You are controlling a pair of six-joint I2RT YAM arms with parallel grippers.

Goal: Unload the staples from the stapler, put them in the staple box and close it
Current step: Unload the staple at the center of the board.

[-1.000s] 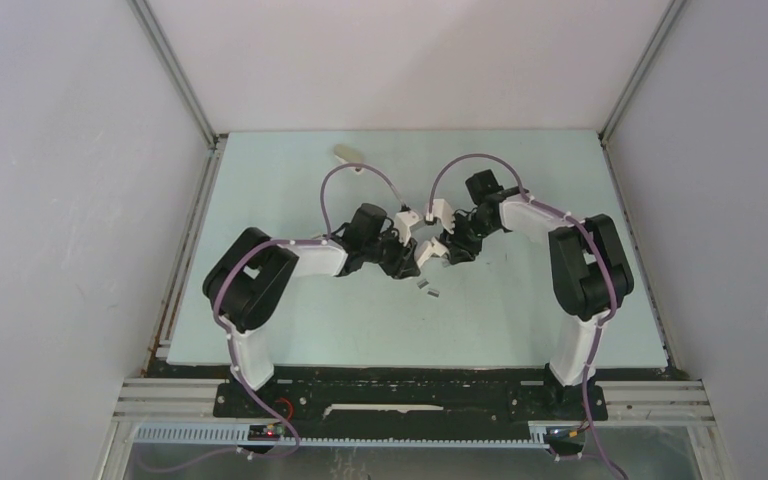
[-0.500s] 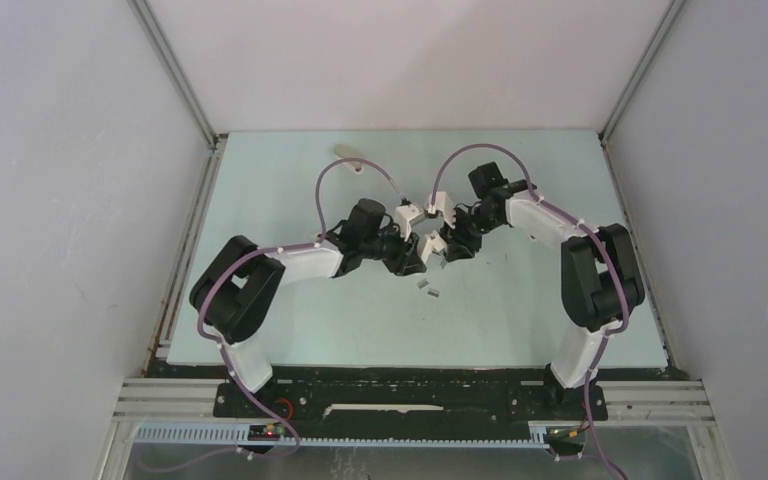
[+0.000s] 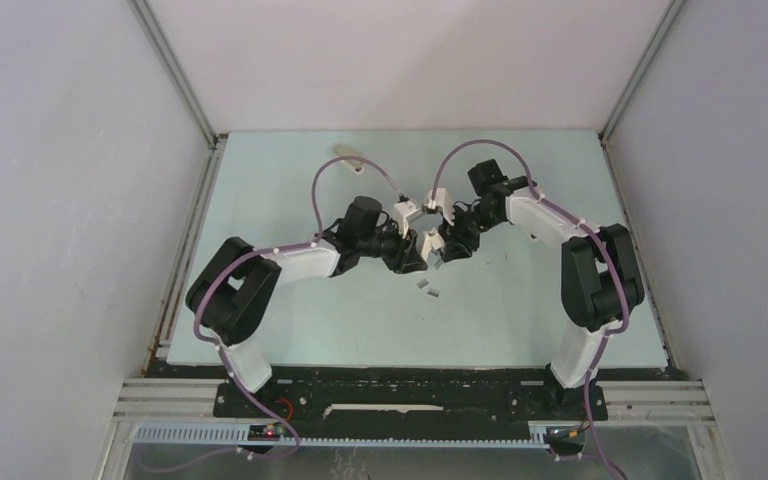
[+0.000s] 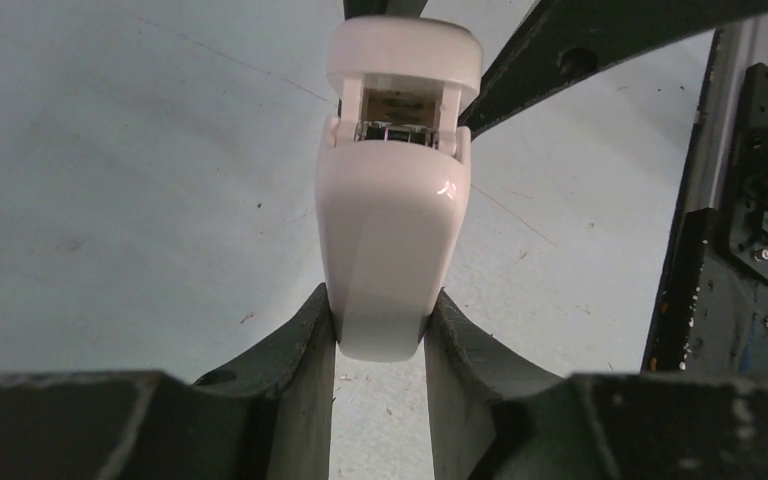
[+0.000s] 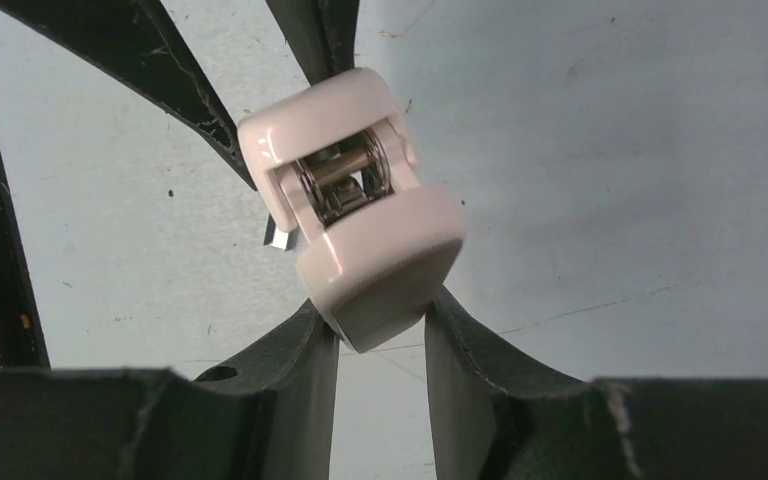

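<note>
The stapler (image 3: 428, 243) hangs between my left end effector (image 3: 415, 253), at its 9 o'clock, and my right end effector (image 3: 447, 247), at its 3 o'clock. The staples (image 3: 428, 289) lie on the tabletop (image 3: 310, 320) at its 6 o'clock.

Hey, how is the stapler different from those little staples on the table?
The stapler is white; the staples are grey. The stapler is far bigger than the staples. The left fingers and right fingers grip the stapler, while the staples lie loose on the table. Both are near the table's middle.
</note>
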